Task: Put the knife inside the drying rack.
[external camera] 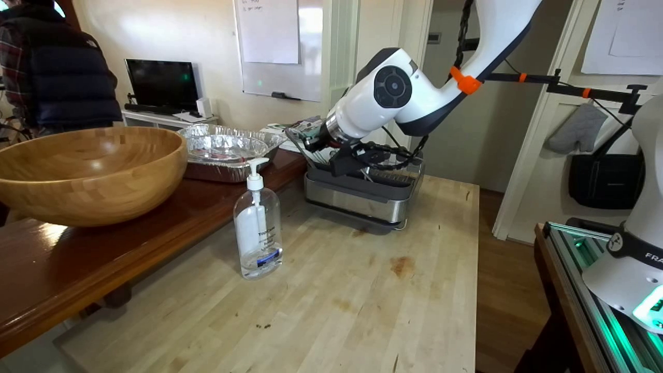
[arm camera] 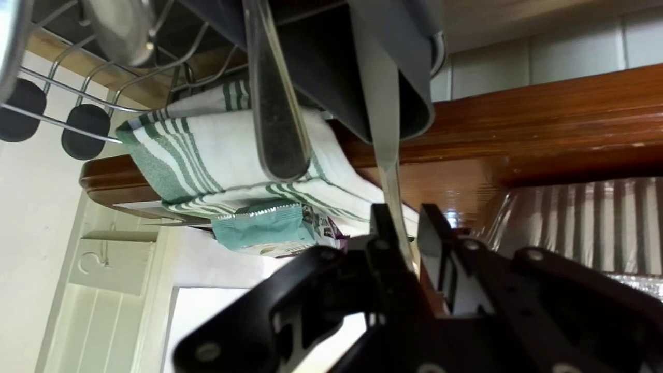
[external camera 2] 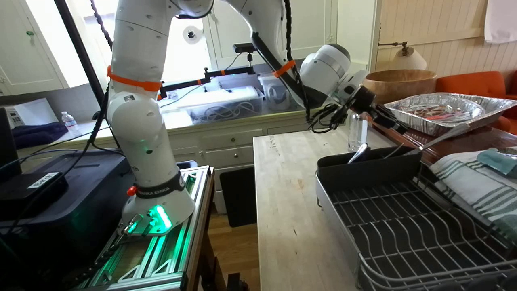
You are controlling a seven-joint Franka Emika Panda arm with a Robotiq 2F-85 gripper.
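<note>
- One knife (arm camera: 383, 103), in the wrist view between the tips of the pincer (arm camera: 405, 212), which is closed on it to a narrow gap; the knife runs toward 12 o'clock over the mouth of the dark utensil holder (arm camera: 414, 67).
- One cutlery handle (arm camera: 277, 119), at 9 o'clock from the knife.
- One drying rack (external camera: 349, 199), on the bench (external camera: 362, 311).
- In an exterior view, from the rack: one pump bottle (external camera: 259, 233) between 8 and 9 o'clock, one wooden bowl (external camera: 93, 202) at 9 o'clock.

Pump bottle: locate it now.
In an exterior view, the pump bottle stands on the pale table, right of the wooden bowl, left of the drying rack.
</note>
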